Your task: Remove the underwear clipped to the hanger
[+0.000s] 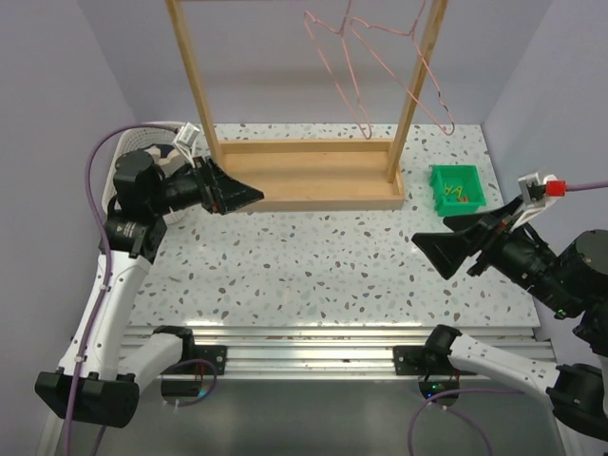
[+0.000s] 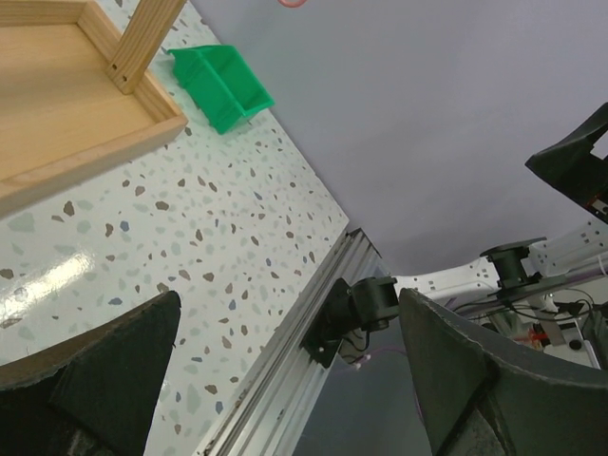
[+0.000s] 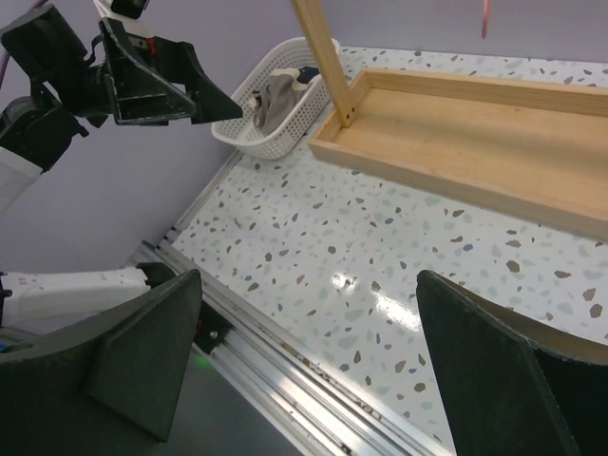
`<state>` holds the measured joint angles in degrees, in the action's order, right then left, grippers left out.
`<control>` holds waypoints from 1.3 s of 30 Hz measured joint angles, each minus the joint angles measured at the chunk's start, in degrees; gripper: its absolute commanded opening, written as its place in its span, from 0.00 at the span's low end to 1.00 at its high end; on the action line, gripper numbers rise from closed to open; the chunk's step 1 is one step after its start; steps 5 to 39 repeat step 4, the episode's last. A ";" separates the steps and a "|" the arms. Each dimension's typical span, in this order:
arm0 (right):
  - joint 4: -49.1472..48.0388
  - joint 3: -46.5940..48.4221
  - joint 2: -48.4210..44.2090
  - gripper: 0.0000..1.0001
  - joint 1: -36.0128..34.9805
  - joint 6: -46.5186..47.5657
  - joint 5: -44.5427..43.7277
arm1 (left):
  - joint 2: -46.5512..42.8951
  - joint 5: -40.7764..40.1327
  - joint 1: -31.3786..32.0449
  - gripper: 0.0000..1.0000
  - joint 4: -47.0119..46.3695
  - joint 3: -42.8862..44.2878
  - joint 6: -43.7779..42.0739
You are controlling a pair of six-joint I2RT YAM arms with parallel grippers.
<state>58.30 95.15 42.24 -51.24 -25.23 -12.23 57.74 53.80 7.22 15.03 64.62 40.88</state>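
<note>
Looks like both pairs of underwear are off already. The grey cloth briefs (image 3: pixel 274 100) and the dark navy pair (image 3: pixel 306 73) sit bunched together in the white plastic lattice basket (image 3: pixel 249 142) at the far left of the speckled tabletop (image 1: pixel 323 256). The pink wire hangers (image 1: pixel 380 57) dangling inside the wooden rack (image 1: pixel 313 180) look bare as far as I can see.

My left gripper (image 1: pixel 249 197) and right gripper (image 1: pixel 425 245) are both spread wide with nothing in them, hovering well apart over the tabletop.

If I had to grab those briefs, I'd pinch the waistband. They're light, floppy cloth, so I'd expect them to drape and maybe snag on the lattice rather than slip. A small green plastic bin (image 1: pixel 439 190) sits just right of the rack.
</note>
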 measured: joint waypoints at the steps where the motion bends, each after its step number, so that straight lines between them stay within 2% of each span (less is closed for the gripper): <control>1: 0.04 0.00 0.00 0.98 0.00 0.02 0.26 | -0.33 -0.02 0.04 1.00 0.57 0.00 -0.15; 39: 0.96 0.02 0.20 0.98 0.00 0.00 0.37 | -1.57 -0.02 0.04 1.00 1.53 -0.02 -1.05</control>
